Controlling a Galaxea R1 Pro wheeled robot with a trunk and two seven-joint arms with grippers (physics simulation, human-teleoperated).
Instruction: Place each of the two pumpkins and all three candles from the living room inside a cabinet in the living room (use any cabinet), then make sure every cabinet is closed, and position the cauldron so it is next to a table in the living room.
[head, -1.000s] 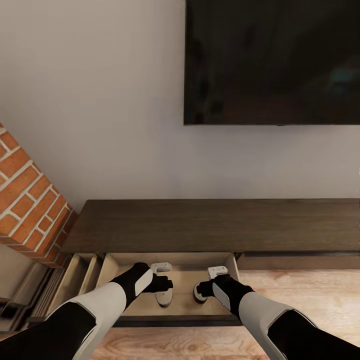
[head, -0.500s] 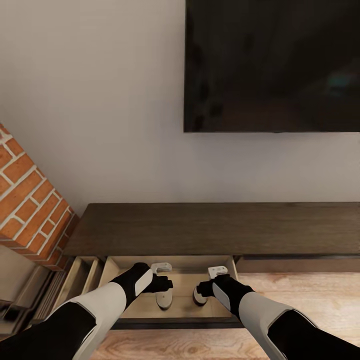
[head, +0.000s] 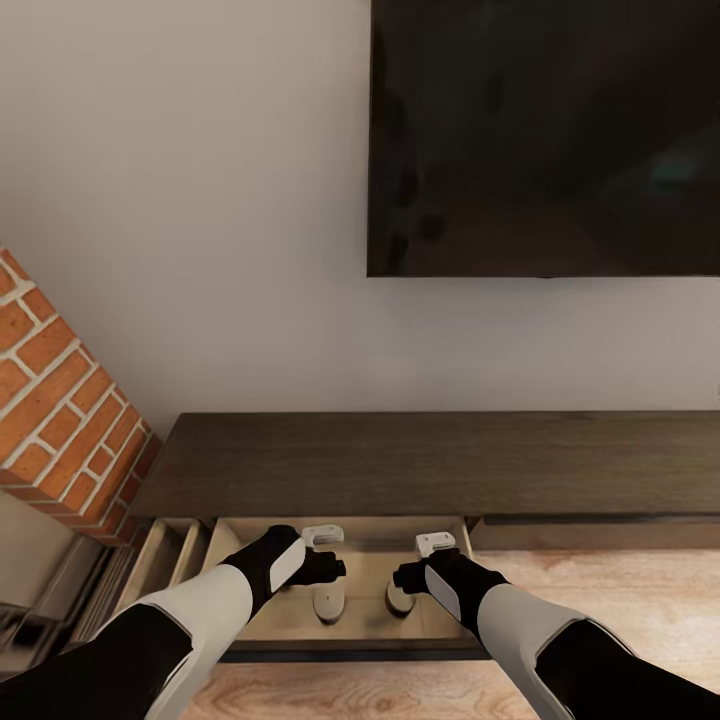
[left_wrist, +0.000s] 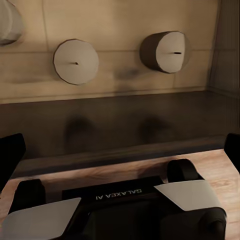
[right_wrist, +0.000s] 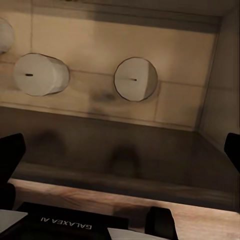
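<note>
Two cream candles stand on the beige floor of the open drawer of the low dark-brown cabinet (head: 420, 465) — one candle (head: 329, 603) near our left gripper (head: 335, 568), the other candle (head: 399, 597) beside our right gripper (head: 398, 578). In the left wrist view the pair appear as pale drums with dark wicks, one (left_wrist: 76, 61) well apart from the other (left_wrist: 165, 52), and the curved edge of a third candle (left_wrist: 9, 22) shows at the frame's corner. The right wrist view gives the same row: two candles (right_wrist: 40, 74) and (right_wrist: 135, 79) apart on the drawer floor, and a sliver of a third (right_wrist: 4, 35) at the edge.

Both our arms reach over the drawer's dark front lip. In each wrist view the black fingertips sit at the far sides of the frame with wide space between them, so both claws are spread wide and hold nothing. The left gripper's body carries the lettering "GALAXEA AI" (left_wrist: 118, 194), seen upside down; the right wrist view shows the same words (right_wrist: 65, 223), likewise inverted.

Beside the open drawer, toward the brick column (head: 60, 405), a second drawer (head: 165, 560) also stands pulled out. A large dark television (head: 545, 135) hangs on the pale wall above the cabinet, and wood flooring (head: 620, 590) runs along its base.
</note>
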